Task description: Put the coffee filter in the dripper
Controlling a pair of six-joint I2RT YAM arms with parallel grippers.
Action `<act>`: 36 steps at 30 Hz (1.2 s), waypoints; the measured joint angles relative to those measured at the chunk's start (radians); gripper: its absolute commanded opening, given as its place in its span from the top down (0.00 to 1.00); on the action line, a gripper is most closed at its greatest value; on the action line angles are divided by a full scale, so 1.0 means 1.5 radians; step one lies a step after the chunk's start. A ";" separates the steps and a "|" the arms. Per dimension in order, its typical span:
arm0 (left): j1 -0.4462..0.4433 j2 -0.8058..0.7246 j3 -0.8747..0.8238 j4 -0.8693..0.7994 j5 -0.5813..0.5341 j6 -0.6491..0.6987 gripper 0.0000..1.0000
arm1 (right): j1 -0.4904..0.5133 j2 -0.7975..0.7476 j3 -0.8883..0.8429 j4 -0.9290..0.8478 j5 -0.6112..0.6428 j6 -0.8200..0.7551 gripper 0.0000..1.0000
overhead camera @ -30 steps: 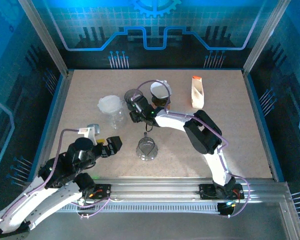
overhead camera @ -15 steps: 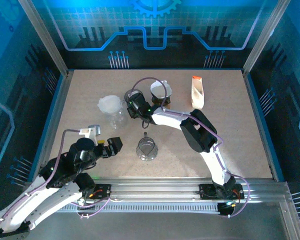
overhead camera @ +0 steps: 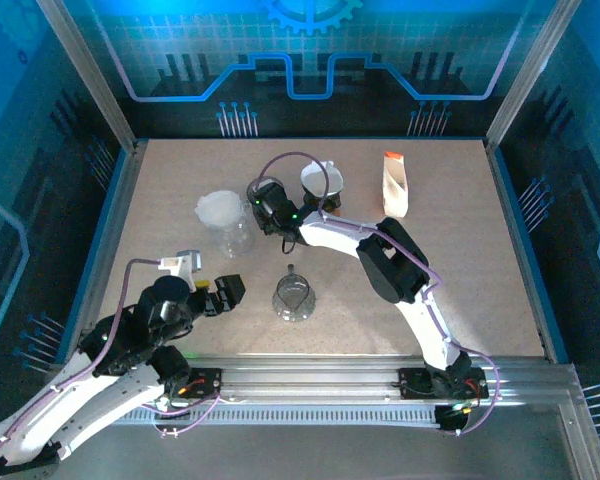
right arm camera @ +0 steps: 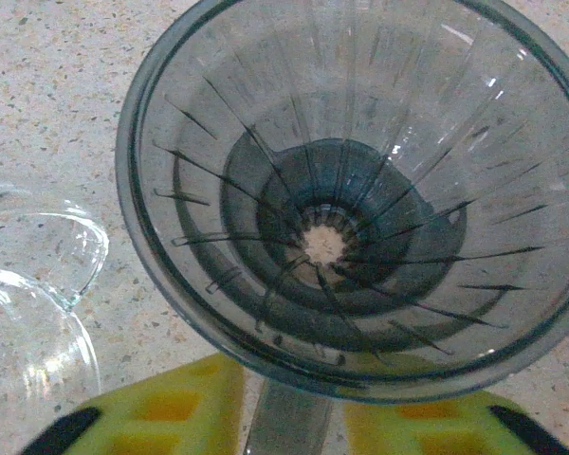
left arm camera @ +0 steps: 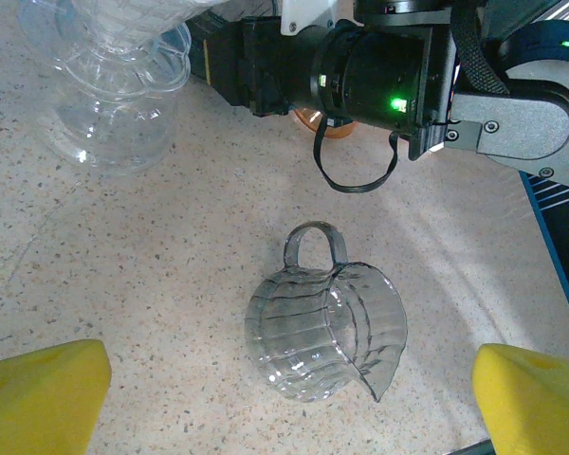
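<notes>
Top external view: at the near edge of the speckled beige table (overhead camera: 480,280), the left gripper (overhead camera: 225,290) hangs released, its yellow pads (left arm camera: 38,393) spread wide and holding nothing. Just beyond it sits a small ribbed clear-glass pitcher (overhead camera: 294,297), its loop handle turned away from the left wrist camera. Farther back, the right arm (overhead camera: 390,260) reaches across to the smoky grey ribbed cone dripper (right arm camera: 351,190). The right gripper (right arm camera: 289,417) has its yellow-green fingers (right arm camera: 152,412) on either side of the dripper's handle; whether they clamp it cannot be told. The dripper's cone holds nothing. Just left of it stands a tall clear glass vessel (overhead camera: 223,215) with a whitish top. The white paper coffee filter (overhead camera: 320,177) sits in a dark round holder just right of the dripper. An orange-and-white carton (overhead camera: 395,185) stands farther right.
</notes>
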 measured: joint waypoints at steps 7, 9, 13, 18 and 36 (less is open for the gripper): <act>0.000 -0.004 -0.001 0.000 0.000 0.000 0.01 | 0.002 -0.011 -0.044 0.030 0.002 -0.001 0.82; 0.000 -0.005 -0.002 0.000 0.000 -0.001 0.01 | 0.003 -0.028 -0.073 0.044 0.002 -0.001 0.83; 0.000 -0.005 -0.005 0.000 0.000 -0.003 0.01 | 0.007 -0.065 -0.125 0.050 0.002 -0.001 0.84; 0.000 -0.010 -0.006 0.000 0.000 -0.005 0.01 | 0.016 -0.115 -0.193 0.057 -0.001 0.003 0.84; 0.000 -0.012 -0.008 0.003 0.000 -0.005 0.01 | 0.075 -0.380 -0.411 0.064 0.006 0.035 0.88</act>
